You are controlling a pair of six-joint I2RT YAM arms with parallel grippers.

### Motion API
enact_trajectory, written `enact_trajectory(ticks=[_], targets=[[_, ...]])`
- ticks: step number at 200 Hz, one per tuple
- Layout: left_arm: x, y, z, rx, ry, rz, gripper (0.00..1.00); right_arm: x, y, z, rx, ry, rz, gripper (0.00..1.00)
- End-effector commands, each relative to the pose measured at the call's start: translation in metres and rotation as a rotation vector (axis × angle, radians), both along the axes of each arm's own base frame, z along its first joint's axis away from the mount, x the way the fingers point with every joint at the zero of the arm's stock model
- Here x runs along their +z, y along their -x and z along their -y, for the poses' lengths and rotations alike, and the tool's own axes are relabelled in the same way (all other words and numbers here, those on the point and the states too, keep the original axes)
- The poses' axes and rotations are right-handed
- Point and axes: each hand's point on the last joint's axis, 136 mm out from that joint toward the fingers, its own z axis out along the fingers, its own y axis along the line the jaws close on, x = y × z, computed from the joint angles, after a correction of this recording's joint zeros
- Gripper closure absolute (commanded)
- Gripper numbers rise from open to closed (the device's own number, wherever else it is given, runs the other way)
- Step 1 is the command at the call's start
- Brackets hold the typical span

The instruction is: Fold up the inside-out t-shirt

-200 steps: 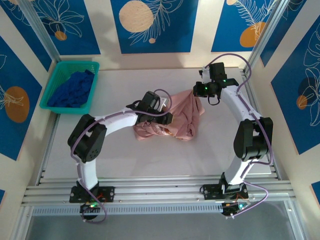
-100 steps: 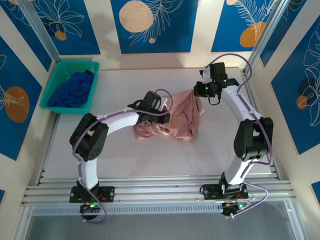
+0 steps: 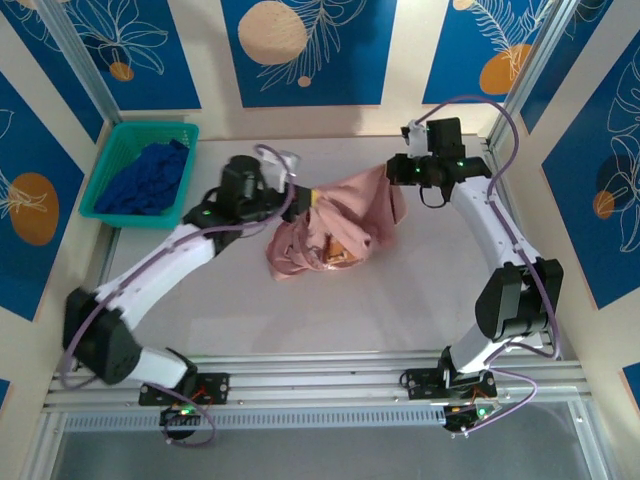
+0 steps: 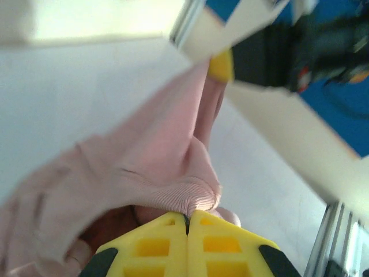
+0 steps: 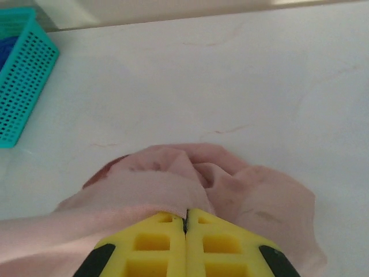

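The inside-out t-shirt (image 3: 340,225) is dusty pink and hangs stretched between both grippers above the middle of the table, its lower part bunched on the surface. My left gripper (image 3: 300,192) is shut on the shirt's ribbed edge (image 4: 190,196) at its left end. At the right end, near the back of the table, my right gripper (image 3: 398,172) is shut on a fold of the shirt (image 5: 173,190). A bit of yellow-and-dark print (image 3: 338,252) shows in the bunched part.
A teal basket (image 3: 110,172) holding a dark blue garment (image 3: 148,178) stands at the back left corner. The white table (image 3: 330,310) has bare room in front of the shirt. Metal rails (image 3: 320,385) run along the near edge.
The left gripper closed on the shirt and swung left and back, lifting it. The right gripper moved slightly back. The shirt is now pulled out wider between them.
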Motion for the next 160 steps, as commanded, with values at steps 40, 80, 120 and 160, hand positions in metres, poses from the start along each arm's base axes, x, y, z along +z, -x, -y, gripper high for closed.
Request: enact_trajectory(ticks=[40,80,120,160], targets=[[-0.023,0.006,-0.057,0.107,-0.031,-0.022,1.00,-0.036,0.007,0.004,-0.060,0.182,-0.082,0.59],[-0.040,0.007,-0.061,0.119,-0.042,-0.054,1.00,-0.105,0.074,-0.029,0.030,0.077,-0.249,0.53],[-0.036,0.005,-0.062,0.125,-0.039,-0.047,1.00,-0.163,0.098,-0.047,0.065,0.030,-0.387,0.47],[-0.029,0.005,-0.062,0.132,-0.022,-0.040,1.00,-0.181,0.078,-0.054,0.062,0.081,-0.383,0.73]])
